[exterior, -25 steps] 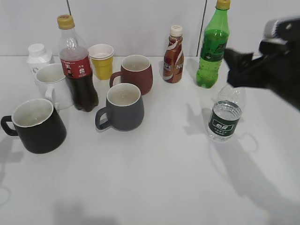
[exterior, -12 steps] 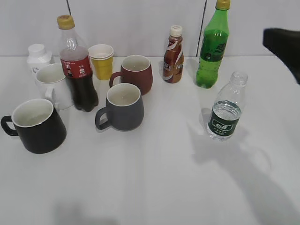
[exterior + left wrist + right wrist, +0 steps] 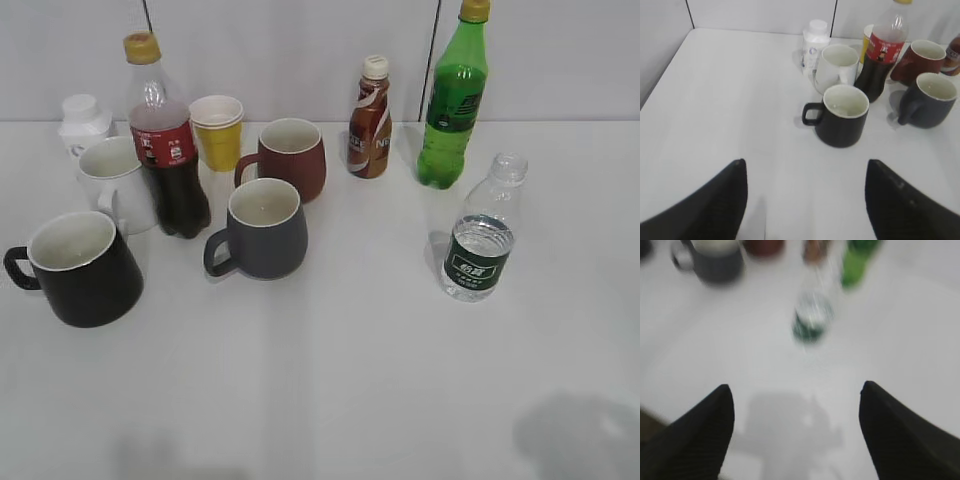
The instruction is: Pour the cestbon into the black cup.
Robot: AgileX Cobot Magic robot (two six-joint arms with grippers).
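Observation:
The cestbon (image 3: 480,240), a small clear uncapped bottle with a dark green label, stands upright at the right of the table, and shows blurred in the right wrist view (image 3: 811,320). The black cup (image 3: 78,268), with an off-white inside, stands at the front left with its handle to the left. It looks empty in the left wrist view (image 3: 842,115). My left gripper (image 3: 805,165) is open and empty above bare table, short of the cup. My right gripper (image 3: 797,390) is open and empty, well back from the bottle. Neither gripper shows in the exterior view.
A dark grey mug (image 3: 262,228), a red-brown mug (image 3: 288,158), a white mug (image 3: 115,182), a cola bottle (image 3: 165,150), a yellow paper cup (image 3: 217,130), a white jar (image 3: 82,120), a brown bottle (image 3: 371,118) and a tall green soda bottle (image 3: 455,100) stand across the back.
My right arm has pulled away from above the cestbon and left the exterior view at the right. Only its shadow stays at the front right. The bottle stands where it was.

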